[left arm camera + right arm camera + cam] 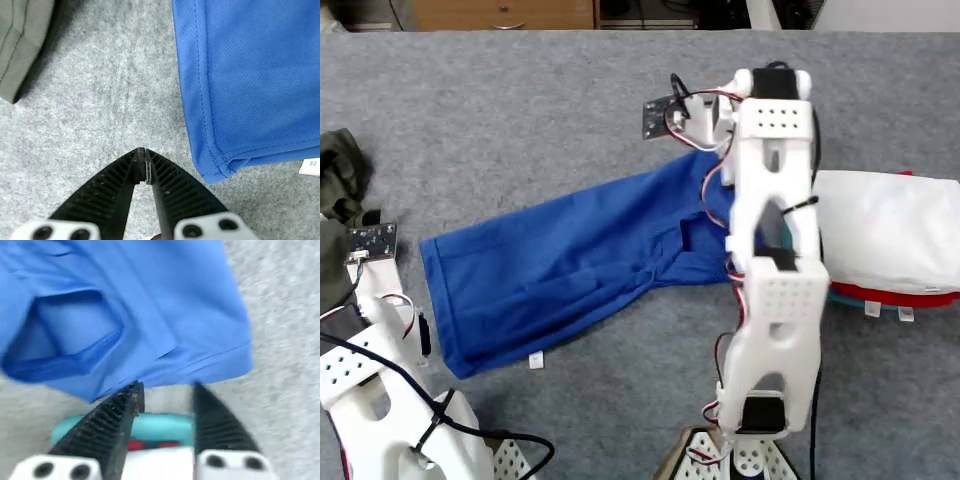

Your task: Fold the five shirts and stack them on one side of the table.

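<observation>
Blue mesh-knit shirt lies across the middle of the grey felt surface; the right end effector, partly open over its 3 o'clock end, should pinch all layers squarely while the left end effector, closed and empty at 8 o'clock, stays still beside the hem.

We see a blue shirt lying slantwise on a grey table, the right arm above its end, folded shirts stacked beside, a dark green garment near the left arm.
</observation>
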Robot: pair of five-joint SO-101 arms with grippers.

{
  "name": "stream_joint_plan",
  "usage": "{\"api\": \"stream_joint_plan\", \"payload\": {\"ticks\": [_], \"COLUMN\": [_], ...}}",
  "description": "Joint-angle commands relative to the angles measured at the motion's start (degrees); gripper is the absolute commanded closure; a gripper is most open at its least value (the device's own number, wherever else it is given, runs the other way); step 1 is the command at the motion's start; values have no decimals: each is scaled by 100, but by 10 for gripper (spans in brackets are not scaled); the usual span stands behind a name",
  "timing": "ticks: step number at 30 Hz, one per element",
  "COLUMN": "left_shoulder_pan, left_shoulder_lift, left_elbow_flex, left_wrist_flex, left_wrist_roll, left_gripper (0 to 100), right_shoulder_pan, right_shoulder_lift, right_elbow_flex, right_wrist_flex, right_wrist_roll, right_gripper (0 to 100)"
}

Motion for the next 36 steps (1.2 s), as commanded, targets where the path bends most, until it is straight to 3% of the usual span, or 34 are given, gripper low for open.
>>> {"api": "stream_joint_plan", "payload": {"ticks": [1, 5, 13, 16, 21, 36], "left_shoulder_pan": [53, 53, 53, 53, 53, 53], "left_shoulder_lift": [22, 22, 22, 22, 22, 22], "left_elbow_flex": [-211, -211, -211, -211, -211, -211], "left_wrist_flex": [35, 44, 44, 44, 53, 53], "left_wrist_roll": [-26, -26, -26, -26, -35, -26], "left_gripper": [982, 982, 982, 982, 982, 982], "right_shoulder_pan": [4, -92, -251, -268, -224, 180], "right_shoulder_lift": [-1262, -1877, -1411, -954, -532, -400], "right_elbow_flex": [1490, 2800, 4057, 3670, 2870, 1622], "right_wrist_flex": [88, -536, -2321, -2277, -1881, -1697], "right_wrist_roll": [-105, -800, -1442, -1714, -1890, -1899], "right_gripper": [864, 780, 779, 800, 998, 993]}}
